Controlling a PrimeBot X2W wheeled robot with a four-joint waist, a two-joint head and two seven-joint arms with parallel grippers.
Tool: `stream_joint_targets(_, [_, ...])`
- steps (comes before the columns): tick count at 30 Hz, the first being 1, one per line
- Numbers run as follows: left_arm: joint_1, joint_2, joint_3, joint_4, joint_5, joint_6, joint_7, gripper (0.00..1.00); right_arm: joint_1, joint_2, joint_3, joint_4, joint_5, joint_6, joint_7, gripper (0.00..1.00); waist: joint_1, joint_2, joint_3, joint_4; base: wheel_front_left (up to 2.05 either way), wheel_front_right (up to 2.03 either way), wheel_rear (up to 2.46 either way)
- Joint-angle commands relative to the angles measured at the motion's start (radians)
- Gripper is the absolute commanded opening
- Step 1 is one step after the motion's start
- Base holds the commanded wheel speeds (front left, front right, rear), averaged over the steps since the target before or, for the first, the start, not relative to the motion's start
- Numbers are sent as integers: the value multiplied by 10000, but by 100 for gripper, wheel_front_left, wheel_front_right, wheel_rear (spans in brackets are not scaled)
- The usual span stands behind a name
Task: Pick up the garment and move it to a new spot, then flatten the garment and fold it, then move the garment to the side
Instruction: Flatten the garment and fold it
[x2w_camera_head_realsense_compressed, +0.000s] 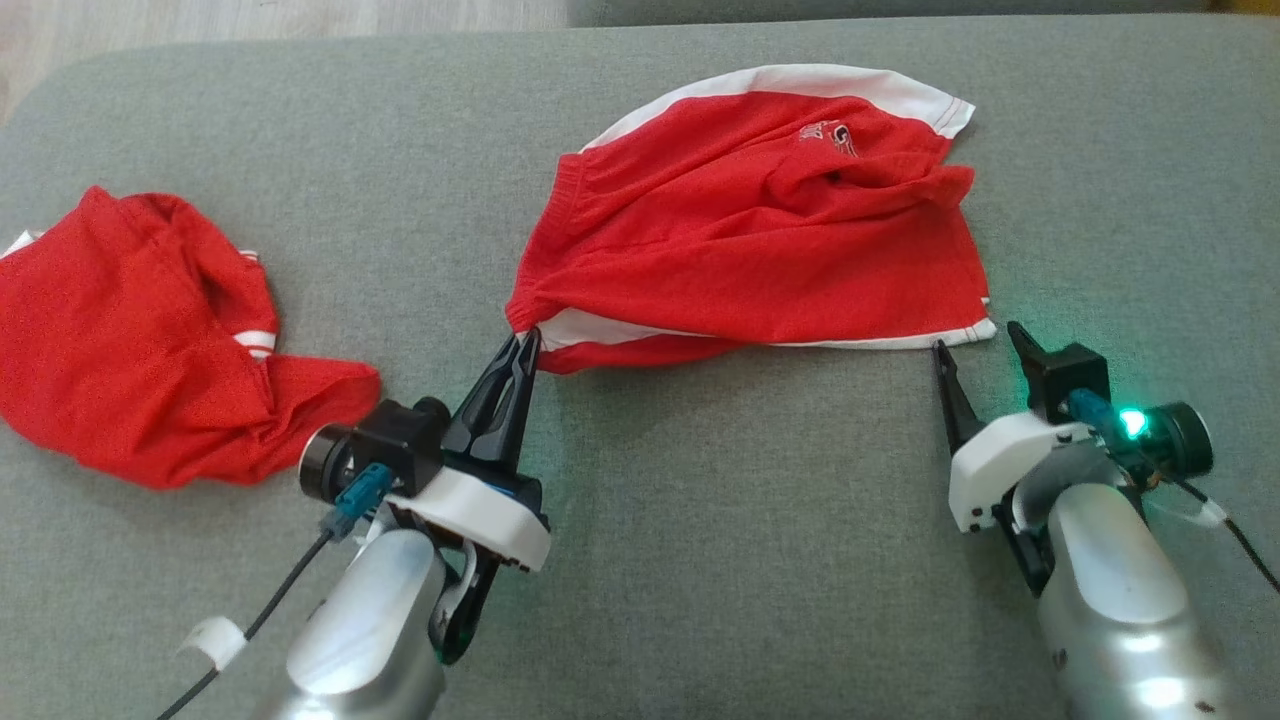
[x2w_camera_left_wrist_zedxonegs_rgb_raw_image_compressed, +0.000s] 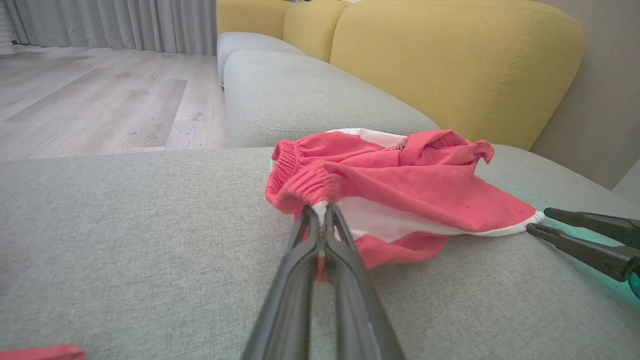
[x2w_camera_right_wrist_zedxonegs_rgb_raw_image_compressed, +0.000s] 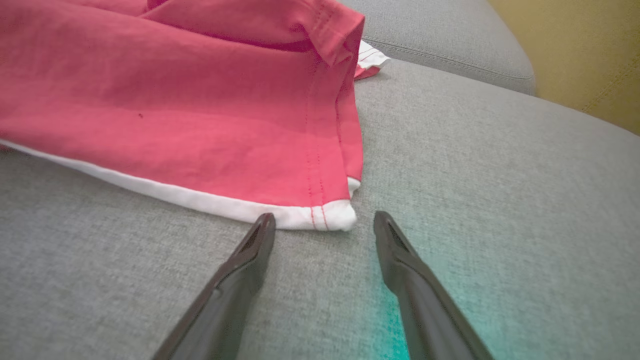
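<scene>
While the left gripper (x2w_camera_head_realsense_compressed: 522, 345) pinches the shorts (x2w_camera_head_realsense_compressed: 760, 220) at a corner, the right gripper (x2w_camera_head_realsense_compressed: 976, 345) stands spread at the hem. The shorts lie crumpled on the sofa (x2w_camera_head_realsense_compressed: 700, 520); I think flattening and folding are still to do.

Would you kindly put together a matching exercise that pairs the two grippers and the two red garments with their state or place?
Column one:
1. left gripper
2. right gripper
3. red shorts
4. crumpled red garment

Column two:
A. open, jaws either side of a white-hemmed corner
B. lying apart, far to the robot's left
C. shut on a waistband corner
D. in the middle of the grey cushion

Pairs: 1-C, 2-A, 3-D, 4-B
</scene>
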Motion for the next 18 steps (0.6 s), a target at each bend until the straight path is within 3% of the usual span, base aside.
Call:
stream_joint_targets(1, [-296, 104, 297, -299, -50, 40, -109, 0, -449, -33, 244, -104, -122, 73, -66, 100, 0, -1, 16, -9, 0, 0, 0])
stream_joint_targets(9, [-374, 133, 218, -282, -72, 19, -115, 0, -786, -25, 220, 493, -313, 73, -171, 100, 0, -1, 78, 16, 0, 0, 0])
stream_joint_targets(10, [-391, 136, 200, -264, -82, 17, -116, 0, -848, -22, 217, 653, -302, 73, -190, 97, 0, -1, 81, 23, 0, 0, 0])
stream_joint_targets(11, [-398, 138, 191, -250, -88, 16, -116, 0, -876, -21, 221, 723, -304, 73, -209, 85, 0, -1, 81, 24, 0, 0, 0])
stream_joint_targets(12, [-398, 138, 191, -250, -88, 16, -116, 0, -876, -21, 221, 723, -304, 73, -209, 85, 0, -1, 81, 24, 0, 0, 0])
stream_joint_targets(15, [-413, 150, 165, -198, -108, 17, -117, 0, -960, -17, 249, 920, -309, 73, -273, 27, 0, -1, 62, 13, 0, 0, 0])
stream_joint_targets(16, [-415, 154, 160, -178, -118, 19, -117, 0, -984, -16, 265, 977, -314, 73, -301, 0, 0, -1, 50, 4, 0, 0, 0])
stream_joint_targets(18, [-409, 158, 149, -143, -136, 30, -117, 0, -1025, -14, 301, 1079, -331, 73, -357, 0, 0, -1, 14, -21, 0, 0, 0])
